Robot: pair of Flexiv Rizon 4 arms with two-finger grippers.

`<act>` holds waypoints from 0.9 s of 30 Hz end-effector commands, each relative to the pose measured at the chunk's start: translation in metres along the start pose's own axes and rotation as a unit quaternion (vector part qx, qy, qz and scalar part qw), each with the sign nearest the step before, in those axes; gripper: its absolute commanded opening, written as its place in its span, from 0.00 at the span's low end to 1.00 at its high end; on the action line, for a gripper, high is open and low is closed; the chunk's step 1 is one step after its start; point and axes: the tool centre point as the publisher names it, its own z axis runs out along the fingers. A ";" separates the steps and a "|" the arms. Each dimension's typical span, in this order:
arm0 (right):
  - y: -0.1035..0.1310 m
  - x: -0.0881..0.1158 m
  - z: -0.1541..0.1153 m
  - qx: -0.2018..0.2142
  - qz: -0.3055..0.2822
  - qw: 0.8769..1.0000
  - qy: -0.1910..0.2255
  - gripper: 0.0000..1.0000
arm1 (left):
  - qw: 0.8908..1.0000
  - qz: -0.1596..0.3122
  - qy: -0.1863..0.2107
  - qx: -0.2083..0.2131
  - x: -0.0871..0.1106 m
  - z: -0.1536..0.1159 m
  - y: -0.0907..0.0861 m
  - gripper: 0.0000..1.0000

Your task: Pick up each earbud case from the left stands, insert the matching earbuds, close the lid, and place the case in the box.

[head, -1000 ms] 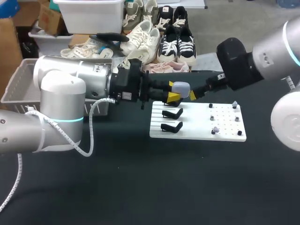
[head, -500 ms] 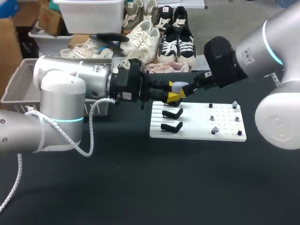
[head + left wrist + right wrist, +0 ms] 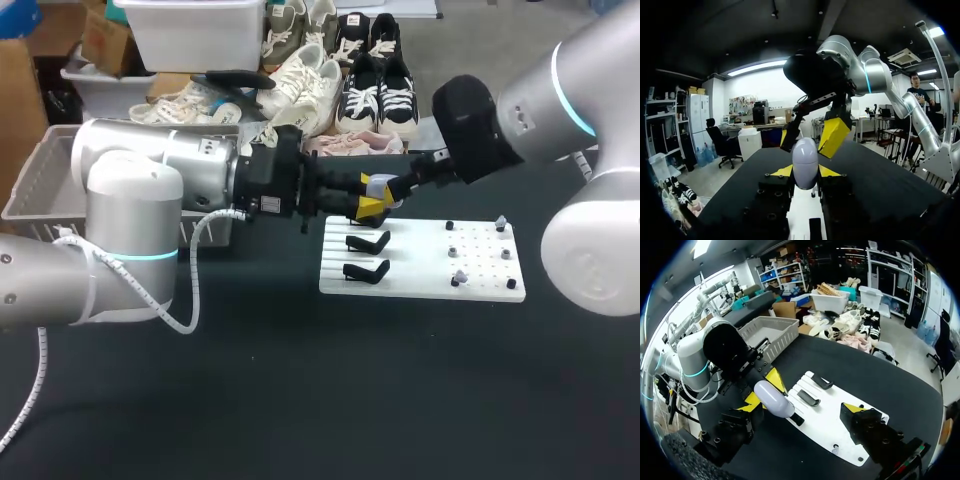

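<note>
Earbud case (image 3: 383, 186), pale lavender, is pinched in the left gripper (image 3: 369, 196), held in the air over the far edge of the white board (image 3: 420, 282) on the counter (image 3: 300, 390). Right gripper (image 3: 802, 406) is spread wide with the case between its fingers; I cannot tell whether they touch it.

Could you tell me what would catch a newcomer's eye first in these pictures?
The pale, egg-shaped earbud case stands out most, clamped in the left gripper above the stand end of the white board. The right gripper hangs open close beside it, its yellow tips spread wide.
</note>
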 end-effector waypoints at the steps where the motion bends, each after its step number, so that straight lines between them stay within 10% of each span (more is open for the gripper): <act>1: 0.000 0.002 0.002 0.018 0.002 1.000 -0.006 1.00 | 1.000 0.000 -0.001 0.001 0.001 0.000 0.001 0.00; 27: -0.004 -0.028 -0.033 0.097 -0.033 0.994 -0.044 1.00 | 1.000 0.000 -0.001 0.001 0.001 0.000 0.001 0.00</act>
